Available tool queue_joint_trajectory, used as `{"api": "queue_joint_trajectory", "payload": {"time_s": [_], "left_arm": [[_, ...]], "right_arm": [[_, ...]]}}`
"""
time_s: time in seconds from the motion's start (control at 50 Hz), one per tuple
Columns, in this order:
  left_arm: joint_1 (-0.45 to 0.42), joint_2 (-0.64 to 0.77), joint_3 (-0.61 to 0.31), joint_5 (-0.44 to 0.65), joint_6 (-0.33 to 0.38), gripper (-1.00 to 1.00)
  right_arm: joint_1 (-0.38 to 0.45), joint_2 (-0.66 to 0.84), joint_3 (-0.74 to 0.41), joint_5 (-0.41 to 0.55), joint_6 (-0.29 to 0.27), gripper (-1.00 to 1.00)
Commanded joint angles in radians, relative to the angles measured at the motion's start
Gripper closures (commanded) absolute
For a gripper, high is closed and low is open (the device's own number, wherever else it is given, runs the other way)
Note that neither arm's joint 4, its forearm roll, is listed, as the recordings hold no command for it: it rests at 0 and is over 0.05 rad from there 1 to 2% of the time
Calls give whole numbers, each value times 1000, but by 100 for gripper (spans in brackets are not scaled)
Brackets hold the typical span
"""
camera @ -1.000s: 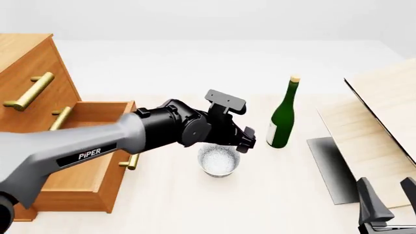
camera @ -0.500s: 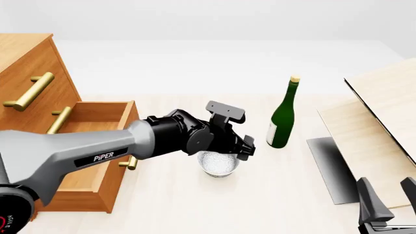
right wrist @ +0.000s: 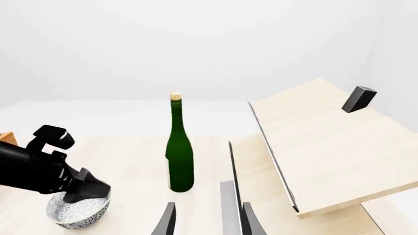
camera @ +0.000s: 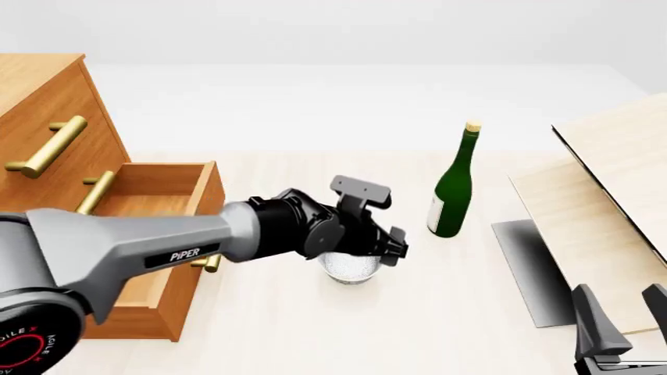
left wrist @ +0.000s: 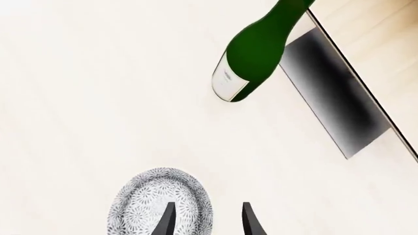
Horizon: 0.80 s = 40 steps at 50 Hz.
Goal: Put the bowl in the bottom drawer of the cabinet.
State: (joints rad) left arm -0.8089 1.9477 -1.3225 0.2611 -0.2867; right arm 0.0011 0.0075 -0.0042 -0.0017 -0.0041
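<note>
Reaching down over the bowl (camera: 351, 267), the left gripper (camera: 388, 244) has its fingers apart, and in the left wrist view one fingertip (left wrist: 168, 220) lies over the bowl's inside while the other (left wrist: 249, 221) is outside the rim, over bare desk. Whether either finger touches the rim cannot be told. The bowl (left wrist: 162, 202) sits upright on the desk (camera: 417, 312) near its middle, just beside the open bottom drawer (camera: 146, 258), and the right wrist view shows the dark gripper (right wrist: 88, 190) directly above it (right wrist: 77, 211).

The left arm (camera: 136, 250) stretches from the desk's near left corner, crossing above the drawer's front. The drawer is pulled out of the cabinet (camera: 47, 125), which stands at the desk's left edge; its brass handle (camera: 212, 262) is partly hidden behind the arm. The two upper drawer fronts are closed.

A green bottle (camera: 452, 187) stands upright toward the desk's far side, near the bowl but apart from it. A pale wood panel structure (camera: 599, 203) occupies the desk's right edge, with a dark plate (camera: 532, 266) at its foot and a small black block (right wrist: 359, 99) on its sloping top.

The right gripper (camera: 623, 322) rests at the desk's near right corner, fingers spread and holding nothing, pointed toward the bottle (right wrist: 179, 156).
</note>
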Motion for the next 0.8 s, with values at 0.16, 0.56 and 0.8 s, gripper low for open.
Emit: {"api": "queue_joint_trajectory", "payload": {"time_s": [0.16, 0.56, 0.8], "left_arm": [[8, 36, 22, -37, -33, -100], [11, 66, 24, -60, -50, -100], [-3, 79, 28, -81, -63, -100]], "right_arm": [[0, 0, 0, 0, 0, -100], [0, 0, 0, 0, 0, -100], [0, 0, 0, 0, 0, -100]]}}
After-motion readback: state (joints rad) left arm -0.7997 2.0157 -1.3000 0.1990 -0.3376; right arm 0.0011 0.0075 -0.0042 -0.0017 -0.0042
